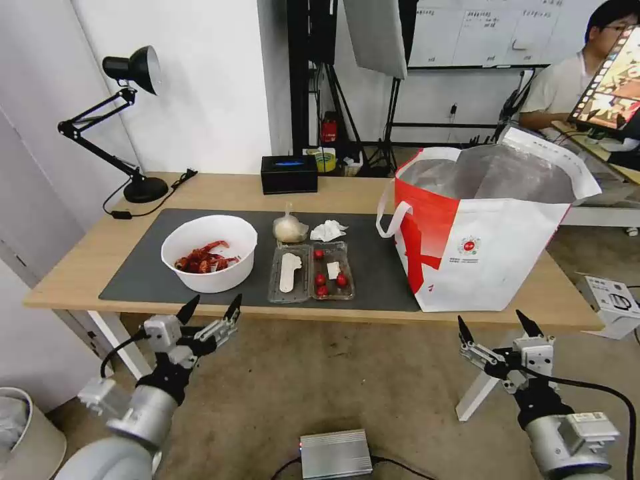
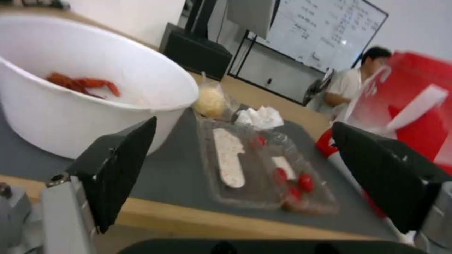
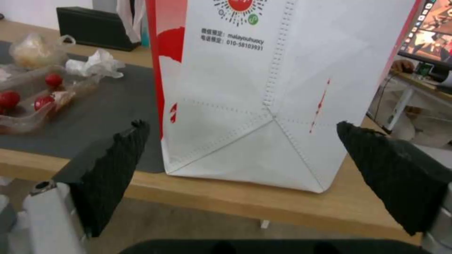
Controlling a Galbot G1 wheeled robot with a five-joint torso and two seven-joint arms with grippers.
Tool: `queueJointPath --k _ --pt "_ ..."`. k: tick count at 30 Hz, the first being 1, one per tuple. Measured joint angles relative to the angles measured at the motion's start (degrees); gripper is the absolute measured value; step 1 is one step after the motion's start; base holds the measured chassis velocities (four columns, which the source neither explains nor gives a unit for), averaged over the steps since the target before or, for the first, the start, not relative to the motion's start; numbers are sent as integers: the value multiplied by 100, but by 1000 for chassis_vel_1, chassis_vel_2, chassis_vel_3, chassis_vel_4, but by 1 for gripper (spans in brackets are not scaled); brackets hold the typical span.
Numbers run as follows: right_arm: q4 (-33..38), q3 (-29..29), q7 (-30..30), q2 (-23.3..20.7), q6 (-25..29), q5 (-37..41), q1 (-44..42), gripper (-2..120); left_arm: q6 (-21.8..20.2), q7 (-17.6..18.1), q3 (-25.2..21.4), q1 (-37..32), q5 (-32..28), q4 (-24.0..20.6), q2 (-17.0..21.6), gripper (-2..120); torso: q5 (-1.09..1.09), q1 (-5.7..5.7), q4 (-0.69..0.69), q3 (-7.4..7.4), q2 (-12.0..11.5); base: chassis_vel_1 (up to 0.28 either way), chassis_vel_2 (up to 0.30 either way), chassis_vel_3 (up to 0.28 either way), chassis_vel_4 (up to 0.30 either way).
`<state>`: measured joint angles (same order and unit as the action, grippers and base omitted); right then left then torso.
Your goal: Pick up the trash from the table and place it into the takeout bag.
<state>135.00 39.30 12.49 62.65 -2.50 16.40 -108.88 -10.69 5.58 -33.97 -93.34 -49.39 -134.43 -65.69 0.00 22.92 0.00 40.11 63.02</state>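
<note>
Both arms are held in front of the near edge of the table point(image 1: 80, 267), nothing gripped. The left gripper point(image 1: 212, 313), jaws spread wide and empty, sits just in front of the white bowl of crayfish shells point(image 1: 209, 253), with the clamshell tray point(image 1: 311, 271) beside it running lengthwise away from the robot. The right gripper point(image 1: 495, 325), equally open, faces the takeout bag point(image 1: 480, 247). The left arm looks nearer the trash.
</note>
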Motion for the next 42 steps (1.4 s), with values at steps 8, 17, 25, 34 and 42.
queueJointPath --k 8,17,25,34,42 --pt "-15 -8 0 29 1 -60 -66 100 -236 956 340 475 -1367 -56 186 100 0 0 0 0 0 0 0 0 0" --pt "-19 -80 20 133 1 -199 -118 100 -385 2470 803 1103 -3168 -269 -3 100 0 0 -1 0 0 0 0 0 0" --pt "16 -71 25 271 -3 -336 -325 100 -562 3323 1092 1772 -3775 -60 -445 100 1 0 -1 0 0 0 0 0 0" --pt "54 -24 28 317 2 -377 -413 100 -721 3589 1390 2048 -3878 163 -640 100 0 0 0 0 0 0 0 0 0" --pt "36 -16 30 391 4 -419 -424 100 -801 3722 1648 2371 -4080 410 -713 100 1 0 0 0 0 0 0 0 0"
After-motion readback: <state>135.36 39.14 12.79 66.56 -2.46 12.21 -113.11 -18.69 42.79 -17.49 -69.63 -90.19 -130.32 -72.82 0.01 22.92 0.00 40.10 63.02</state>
